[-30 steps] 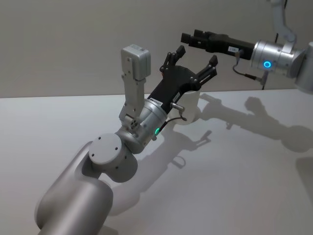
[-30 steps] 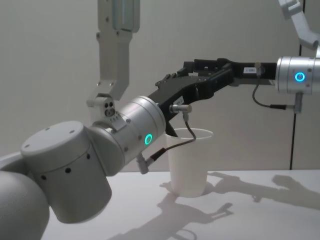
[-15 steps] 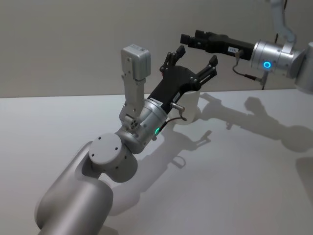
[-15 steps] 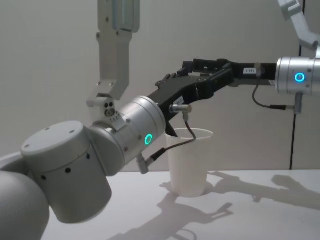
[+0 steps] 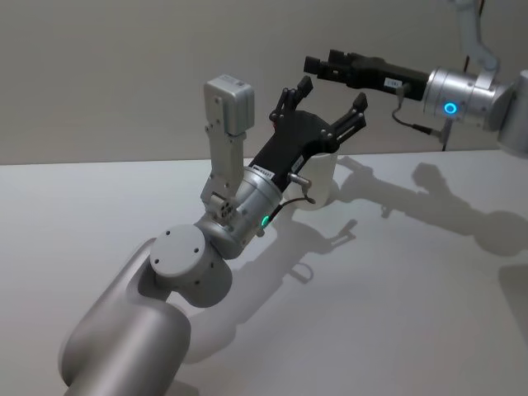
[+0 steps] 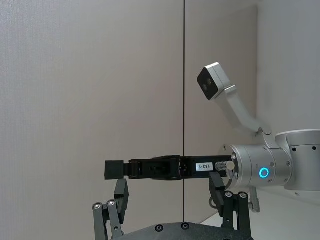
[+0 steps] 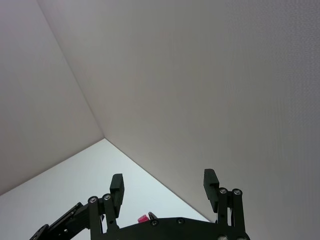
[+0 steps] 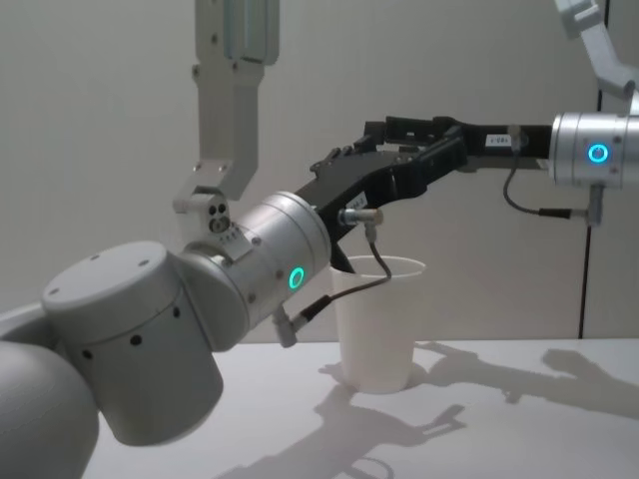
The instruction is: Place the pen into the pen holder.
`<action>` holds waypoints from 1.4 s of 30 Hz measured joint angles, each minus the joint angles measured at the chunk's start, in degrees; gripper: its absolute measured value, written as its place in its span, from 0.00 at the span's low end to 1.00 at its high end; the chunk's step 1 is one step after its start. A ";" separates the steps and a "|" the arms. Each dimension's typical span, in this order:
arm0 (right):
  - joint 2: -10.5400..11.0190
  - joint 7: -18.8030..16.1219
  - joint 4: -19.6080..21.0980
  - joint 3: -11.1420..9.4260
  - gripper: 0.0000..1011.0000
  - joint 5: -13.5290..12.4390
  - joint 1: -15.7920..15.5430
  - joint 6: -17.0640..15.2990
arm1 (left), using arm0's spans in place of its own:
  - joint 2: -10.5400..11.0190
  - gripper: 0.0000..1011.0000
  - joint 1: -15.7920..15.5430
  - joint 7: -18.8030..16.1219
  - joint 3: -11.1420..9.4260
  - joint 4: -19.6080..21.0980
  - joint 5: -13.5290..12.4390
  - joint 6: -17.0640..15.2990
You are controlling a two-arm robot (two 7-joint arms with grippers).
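The pen holder, a white paper cup (image 5: 322, 176) (image 8: 377, 329), stands upright on the table, partly hidden behind my left arm. My left gripper (image 5: 332, 93) (image 6: 168, 187) hangs open just above the cup's rim with nothing between its fingers. My right gripper (image 5: 314, 64) (image 7: 164, 181) reaches in level from the right, higher than the left gripper, open and holding nothing. It crosses the left wrist view as a black bar (image 6: 150, 169). The pen is out of view. A small pink bit (image 7: 143, 218) peeks over the right gripper's base; I cannot tell what it is.
The white table (image 5: 396, 280) spreads bare to the right of the cup and in front of it, with only arm shadows on it. A grey wall (image 5: 124, 74) closes the back. My left arm's big joints (image 8: 140, 339) block the near left.
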State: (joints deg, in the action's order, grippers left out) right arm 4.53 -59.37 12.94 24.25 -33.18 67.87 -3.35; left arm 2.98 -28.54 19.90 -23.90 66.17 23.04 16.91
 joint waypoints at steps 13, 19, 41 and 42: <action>2.04 2.68 7.99 -0.51 0.99 1.25 -3.51 0.04 | -0.01 0.99 0.00 0.00 0.00 0.00 -0.01 0.00; 4.04 4.57 14.54 -1.37 0.99 1.67 -6.68 -1.55 | 0.00 0.99 0.00 0.00 0.00 0.00 -0.01 0.00; 8.41 8.72 27.68 -3.69 0.99 1.60 -13.37 -4.45 | 0.00 0.99 0.00 0.00 0.00 0.00 -0.01 0.00; 8.41 8.73 27.69 -3.69 0.99 1.61 -13.37 -4.46 | 0.02 0.99 0.00 0.00 0.00 0.00 -0.01 0.00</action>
State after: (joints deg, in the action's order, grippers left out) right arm 12.94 -50.65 40.63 20.57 -31.58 54.49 -7.80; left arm 3.00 -28.54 19.90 -23.90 66.17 23.03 16.91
